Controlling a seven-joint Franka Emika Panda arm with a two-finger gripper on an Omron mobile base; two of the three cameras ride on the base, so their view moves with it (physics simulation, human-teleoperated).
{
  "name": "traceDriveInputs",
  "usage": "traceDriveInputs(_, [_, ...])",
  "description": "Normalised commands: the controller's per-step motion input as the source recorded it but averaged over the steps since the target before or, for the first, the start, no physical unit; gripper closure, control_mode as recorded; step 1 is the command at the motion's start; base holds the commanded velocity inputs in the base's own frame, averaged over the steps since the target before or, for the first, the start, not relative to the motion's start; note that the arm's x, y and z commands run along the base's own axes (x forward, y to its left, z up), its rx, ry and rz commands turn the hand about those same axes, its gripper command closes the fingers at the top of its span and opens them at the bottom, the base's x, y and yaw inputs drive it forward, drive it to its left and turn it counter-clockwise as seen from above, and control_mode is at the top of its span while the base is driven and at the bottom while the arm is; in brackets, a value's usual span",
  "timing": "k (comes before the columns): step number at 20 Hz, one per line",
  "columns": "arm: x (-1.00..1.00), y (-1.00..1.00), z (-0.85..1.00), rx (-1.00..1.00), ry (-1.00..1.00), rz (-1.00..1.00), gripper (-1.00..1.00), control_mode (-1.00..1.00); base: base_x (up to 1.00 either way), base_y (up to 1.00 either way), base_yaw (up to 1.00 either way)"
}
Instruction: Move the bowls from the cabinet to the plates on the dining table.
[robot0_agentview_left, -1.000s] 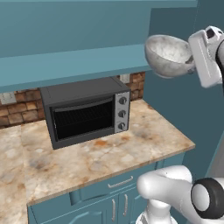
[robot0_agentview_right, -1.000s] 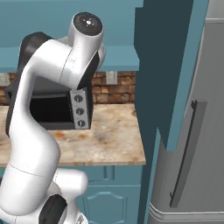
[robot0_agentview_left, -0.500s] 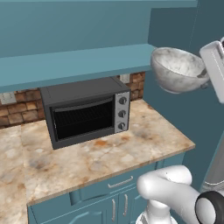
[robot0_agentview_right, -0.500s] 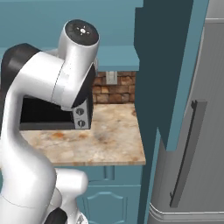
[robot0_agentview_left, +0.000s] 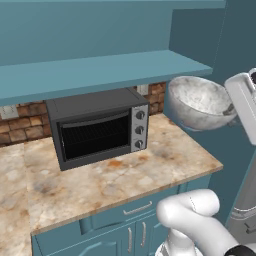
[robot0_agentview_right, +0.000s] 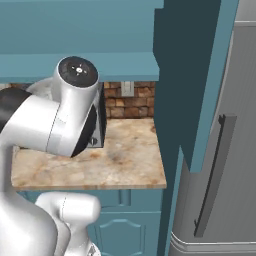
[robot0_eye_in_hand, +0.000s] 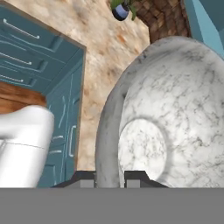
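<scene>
My gripper is shut on the rim of the grey-white marbled bowl, which rises edge-on between the two fingertips. From the left base view the bowl hangs tilted in the air, its hollow facing the camera. It sits just below the front corner of the cabinet's teal shelf and above the right end of the counter. The gripper holds it by its right edge. The plates and the dining table are out of view.
A black toaster oven stands on the beige marbled counter against a brick wall. A grey fridge stands to the right behind a tall teal panel. Low teal drawers and a small potted plant show past the bowl.
The arm has carried the bowl down and out from shelf height towards the camera; the bowl now hangs lower and looks larger. The grip stays shut.
</scene>
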Motion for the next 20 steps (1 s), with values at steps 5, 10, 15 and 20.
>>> traceDriveInputs(5, [-0.18, 0.09, -0.45, 0.00, -0.01, 0.00, 1.00, -1.00, 0.00, 0.00, 0.00])
traceDriveInputs(10, [-0.20, 0.09, -0.39, 0.00, 0.00, 0.00, 1.00, -1.00, 0.00, 0.00, 0.00])
traceDriveInputs(15, [-0.24, 0.12, -0.36, -0.01, 0.00, 0.00, 1.00, -1.00, 0.00, 0.00, 0.00])
traceDriveInputs(20, [-0.17, 0.11, -0.30, -0.01, 0.00, 0.00, 1.00, -1.00, 0.00, 0.00, 0.00])
